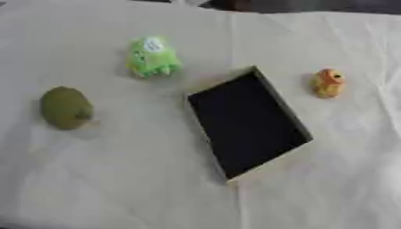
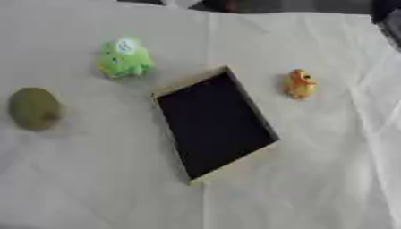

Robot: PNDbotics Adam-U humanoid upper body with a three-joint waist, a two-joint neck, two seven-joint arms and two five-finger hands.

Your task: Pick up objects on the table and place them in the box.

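Observation:
A shallow box [image 1: 247,120] with a black inside and pale rim lies askew in the middle of the white cloth; nothing shows inside it. A bright green toy figure [image 1: 153,57] stands beyond its left corner. An olive-green rounded object [image 1: 66,108] rests far to the left. A small orange and yellow toy [image 1: 328,82] stands to the right of the box. Only part of my right hand shows, in the upper right corner of the right eye view.
A creased white cloth [image 1: 117,179] covers the whole table. Dark shapes [image 2: 388,18] line the far edge and the upper right corner.

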